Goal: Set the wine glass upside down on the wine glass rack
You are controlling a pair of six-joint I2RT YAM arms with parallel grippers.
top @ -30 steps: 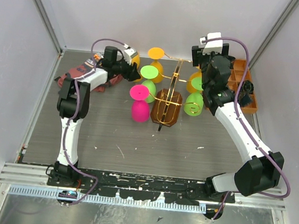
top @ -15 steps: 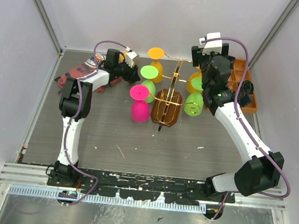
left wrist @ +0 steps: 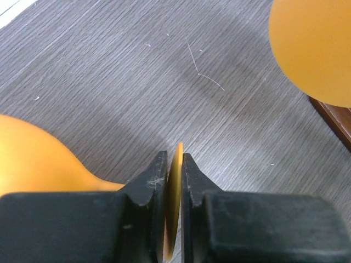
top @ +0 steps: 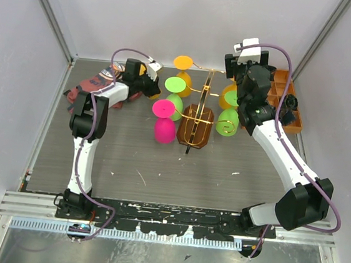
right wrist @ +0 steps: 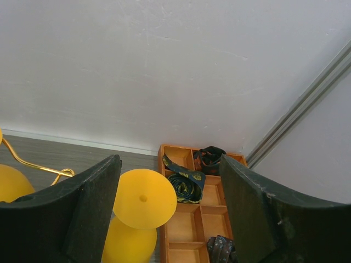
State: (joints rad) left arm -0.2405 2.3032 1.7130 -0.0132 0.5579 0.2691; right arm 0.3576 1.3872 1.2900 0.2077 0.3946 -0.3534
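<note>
My left gripper (left wrist: 174, 164) is shut on the thin foot disc of an orange wine glass (left wrist: 33, 159), whose bowl lies to the left, low over the grey table. In the top view the left gripper (top: 150, 85) is just left of the wine glass rack (top: 195, 126), a gold wire stand on a brown base. Orange (top: 183, 62), green (top: 175, 84) and pink (top: 165, 130) glasses hang upside down on it. My right gripper (right wrist: 170, 160) is open and empty, above a hanging yellow-orange glass (right wrist: 143, 198) on the rack's right side (top: 229, 98).
A brown compartmented wooden tray (right wrist: 211, 222) with rolled ties stands at the back right (top: 291, 109). A heap of dark patterned cloth (top: 92, 88) lies at the back left. Another orange glass bowl (left wrist: 318, 49) hangs close to my left gripper. The back wall is near.
My left gripper has moved slightly down with the orange glass. The right arm has not moved.
</note>
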